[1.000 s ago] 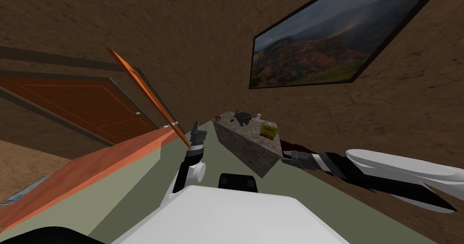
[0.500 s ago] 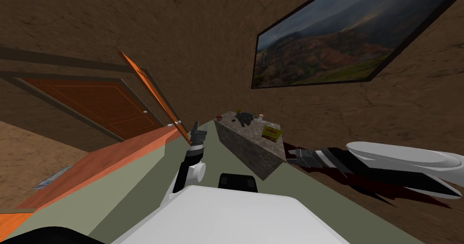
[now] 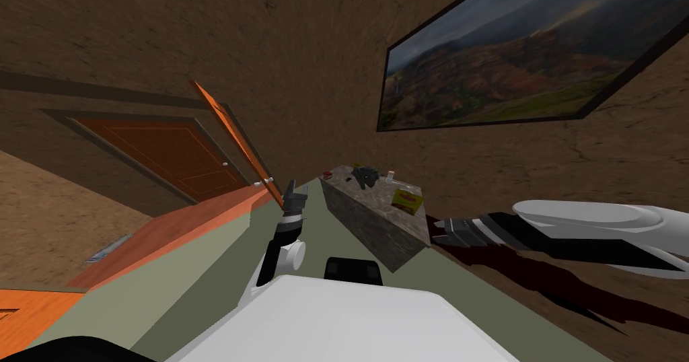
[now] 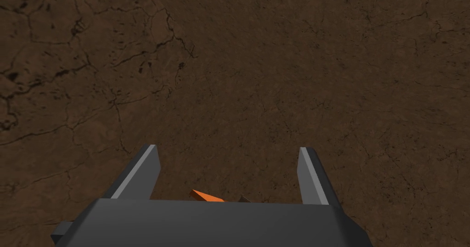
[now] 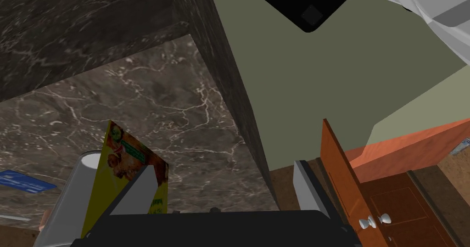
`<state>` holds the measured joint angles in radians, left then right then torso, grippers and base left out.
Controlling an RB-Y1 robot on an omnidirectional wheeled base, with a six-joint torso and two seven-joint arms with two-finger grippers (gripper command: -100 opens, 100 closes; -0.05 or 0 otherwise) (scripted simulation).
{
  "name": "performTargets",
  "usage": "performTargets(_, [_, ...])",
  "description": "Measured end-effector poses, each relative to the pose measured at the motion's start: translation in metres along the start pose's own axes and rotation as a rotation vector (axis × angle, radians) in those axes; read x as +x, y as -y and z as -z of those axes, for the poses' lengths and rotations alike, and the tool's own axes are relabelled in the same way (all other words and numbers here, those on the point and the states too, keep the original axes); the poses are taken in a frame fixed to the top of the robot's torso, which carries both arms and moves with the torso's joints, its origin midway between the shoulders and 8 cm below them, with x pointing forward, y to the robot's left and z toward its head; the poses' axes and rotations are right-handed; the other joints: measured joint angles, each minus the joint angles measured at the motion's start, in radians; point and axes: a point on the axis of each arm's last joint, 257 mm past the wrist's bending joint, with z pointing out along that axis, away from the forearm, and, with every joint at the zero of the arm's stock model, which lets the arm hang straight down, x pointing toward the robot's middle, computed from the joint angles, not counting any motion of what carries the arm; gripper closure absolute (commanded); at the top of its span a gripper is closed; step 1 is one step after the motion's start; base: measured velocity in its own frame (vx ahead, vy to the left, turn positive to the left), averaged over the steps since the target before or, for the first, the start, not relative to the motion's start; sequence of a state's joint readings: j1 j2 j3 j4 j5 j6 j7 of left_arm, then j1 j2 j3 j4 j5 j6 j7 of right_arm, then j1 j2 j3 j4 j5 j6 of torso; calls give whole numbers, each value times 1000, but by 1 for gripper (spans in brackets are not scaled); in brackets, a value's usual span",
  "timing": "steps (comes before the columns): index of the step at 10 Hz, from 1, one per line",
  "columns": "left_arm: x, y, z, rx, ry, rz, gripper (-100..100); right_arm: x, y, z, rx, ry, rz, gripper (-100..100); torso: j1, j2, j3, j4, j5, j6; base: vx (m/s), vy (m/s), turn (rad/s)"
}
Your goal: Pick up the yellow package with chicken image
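Our view is shifted vs. before: our own turn. The right claw [image 5: 224,166], fingers apart, is near the thin yellow package [image 5: 123,153] on the veined dark stone surface [image 5: 183,106]. The left claw [image 4: 229,148] is apart too.

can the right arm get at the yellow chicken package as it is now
Probably yes, after a small sideways shift: the right gripper is open at the counter, with the yellow package just outside one finger. A grey cylinder crowds it.

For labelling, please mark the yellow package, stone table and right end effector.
yellow package [image 3: 407,200]: head view, top face.
stone table [image 3: 370,220]: head view, side wall.
right end effector [image 3: 434,231]: head view, between fingertips.
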<state>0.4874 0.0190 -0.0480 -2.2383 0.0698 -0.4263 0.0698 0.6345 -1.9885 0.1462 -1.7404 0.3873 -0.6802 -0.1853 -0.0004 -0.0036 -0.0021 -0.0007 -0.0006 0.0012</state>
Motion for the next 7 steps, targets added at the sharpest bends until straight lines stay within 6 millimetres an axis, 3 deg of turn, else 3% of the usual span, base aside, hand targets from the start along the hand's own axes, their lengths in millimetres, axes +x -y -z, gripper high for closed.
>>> performTargets(2, [0, 0, 0, 0, 0, 0, 0, 0, 4, 2, 4, -7, 9, -100, 1, 2, 1, 1, 0, 0, 10, -2, 52])
performTargets(7, [0, 0, 0, 0, 0, 0, 0, 7, 34, 31, 61, -154, 80, -100, 0, -1, -1, 0, 0, 0, 44, -26, 107])
